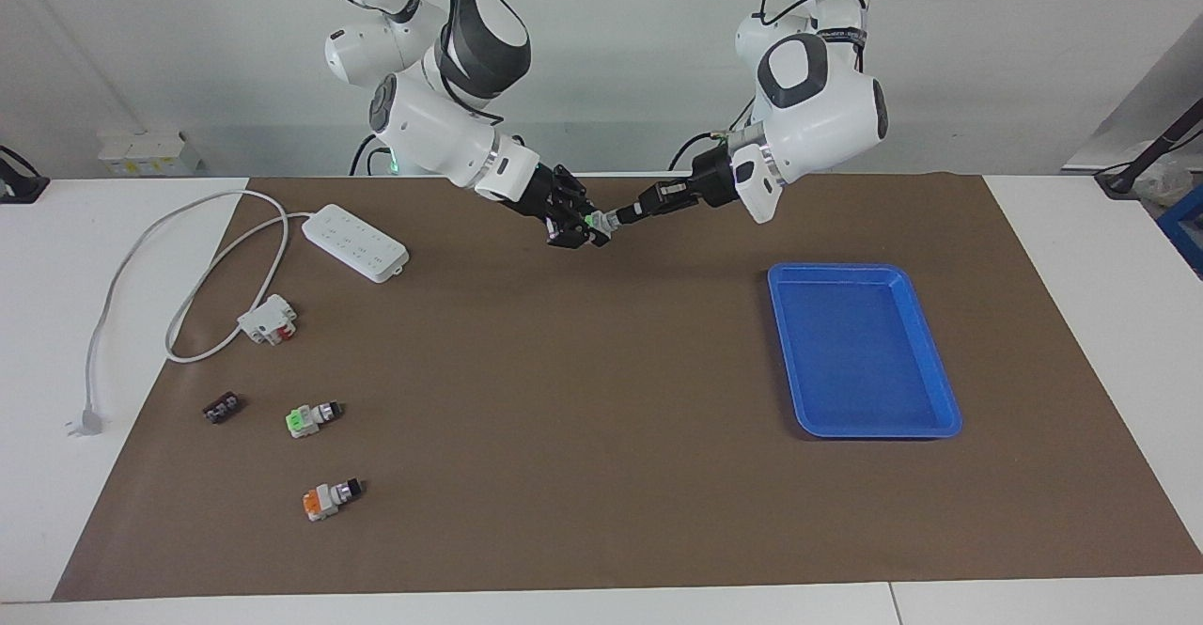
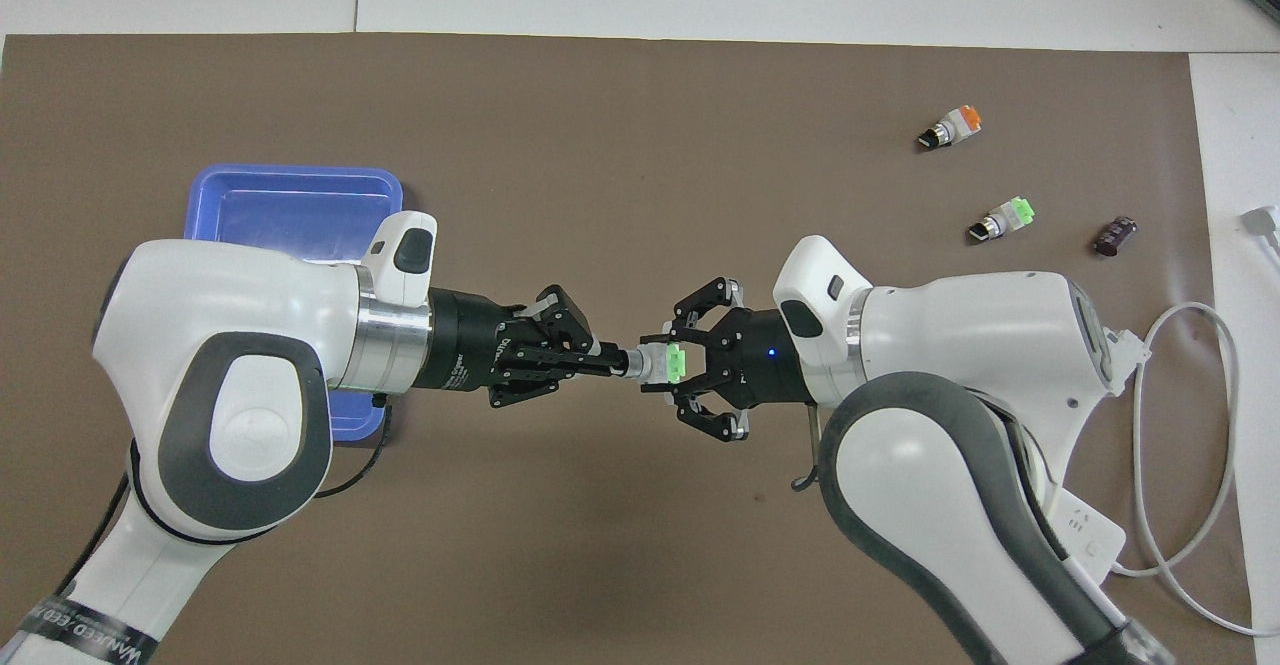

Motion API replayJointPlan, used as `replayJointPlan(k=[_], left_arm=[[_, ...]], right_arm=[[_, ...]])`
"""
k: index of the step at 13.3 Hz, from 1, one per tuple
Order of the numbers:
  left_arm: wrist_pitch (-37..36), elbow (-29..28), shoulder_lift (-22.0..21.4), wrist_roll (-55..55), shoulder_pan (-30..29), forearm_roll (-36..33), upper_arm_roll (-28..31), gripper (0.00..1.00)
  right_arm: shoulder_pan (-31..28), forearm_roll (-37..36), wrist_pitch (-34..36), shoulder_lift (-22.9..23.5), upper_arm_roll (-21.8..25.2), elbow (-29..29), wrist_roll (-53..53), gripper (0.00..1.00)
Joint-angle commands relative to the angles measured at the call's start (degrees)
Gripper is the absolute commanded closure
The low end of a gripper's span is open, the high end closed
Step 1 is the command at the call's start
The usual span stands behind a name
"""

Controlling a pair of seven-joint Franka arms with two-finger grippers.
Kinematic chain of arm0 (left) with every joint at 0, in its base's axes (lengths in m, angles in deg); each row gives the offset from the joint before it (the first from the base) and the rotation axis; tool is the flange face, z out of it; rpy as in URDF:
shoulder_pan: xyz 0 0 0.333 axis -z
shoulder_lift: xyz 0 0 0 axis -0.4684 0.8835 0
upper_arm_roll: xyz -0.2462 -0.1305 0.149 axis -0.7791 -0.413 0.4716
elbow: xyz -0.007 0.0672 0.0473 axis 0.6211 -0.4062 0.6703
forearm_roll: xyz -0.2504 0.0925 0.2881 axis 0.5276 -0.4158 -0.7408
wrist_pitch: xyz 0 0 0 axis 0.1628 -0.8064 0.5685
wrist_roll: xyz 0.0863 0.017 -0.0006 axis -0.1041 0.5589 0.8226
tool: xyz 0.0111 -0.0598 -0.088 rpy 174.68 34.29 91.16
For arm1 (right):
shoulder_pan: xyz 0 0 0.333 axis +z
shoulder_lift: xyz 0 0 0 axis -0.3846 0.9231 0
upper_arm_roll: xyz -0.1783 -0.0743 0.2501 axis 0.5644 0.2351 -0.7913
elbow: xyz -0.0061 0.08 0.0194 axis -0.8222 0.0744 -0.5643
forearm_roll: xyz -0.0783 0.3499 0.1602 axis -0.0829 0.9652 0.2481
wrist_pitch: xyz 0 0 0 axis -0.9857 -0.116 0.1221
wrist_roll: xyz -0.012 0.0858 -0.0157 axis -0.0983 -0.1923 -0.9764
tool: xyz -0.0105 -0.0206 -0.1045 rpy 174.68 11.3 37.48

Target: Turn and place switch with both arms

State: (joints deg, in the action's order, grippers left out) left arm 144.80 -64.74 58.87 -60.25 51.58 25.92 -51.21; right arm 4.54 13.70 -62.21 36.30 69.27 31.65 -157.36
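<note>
The switch (image 2: 655, 363) hung in the air between the two grippers, over the bare brown mat (image 1: 583, 437) near its middle. The right gripper (image 2: 672, 365) was closed on its green end block, and the left gripper (image 2: 612, 363) was pinched on the black knob tip, so both held it at once. It looked light, rigid and hard-shelled. The flat-sided block seemed the surer place to grip, while the round knob and silver collar would likely slip or spin between the fingers, which should suit the turning. The blue tray (image 1: 930, 362) lay at the left arm's end of the mat. Two more switches, one green-ended (image 1: 311, 417) and one orange-ended (image 1: 331, 499), lay at the right arm's end.
</note>
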Motion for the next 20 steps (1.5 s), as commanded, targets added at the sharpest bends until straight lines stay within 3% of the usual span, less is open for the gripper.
replayJointPlan(k=[1,7,13,20], left_arm=[[2.14,0.29,-0.08,-1.95,0.60,0.56,-0.19,1.00],[3.54,0.64,0.18,-2.22,0.96,0.29,-0.19,1.00],[6.00,0.47,0.36,-10.47,1.91,0.03,-0.19,1.00],[10.84,-0.33,0.44,-31.46,3.24,-0.15,-0.11,1.00]], right_arm=[[0.27,1.26,-0.66,-1.33,-0.24,1.53,0.98,1.00],[0.27,1.17,-0.74,-1.33,-0.24,1.44,0.98,1.00],[0.27,0.56,-0.74,-1.33,-0.24,1.44,0.98,1.00],[0.27,0.47,-0.83,-1.33,-0.24,1.44,1.25,1.00]])
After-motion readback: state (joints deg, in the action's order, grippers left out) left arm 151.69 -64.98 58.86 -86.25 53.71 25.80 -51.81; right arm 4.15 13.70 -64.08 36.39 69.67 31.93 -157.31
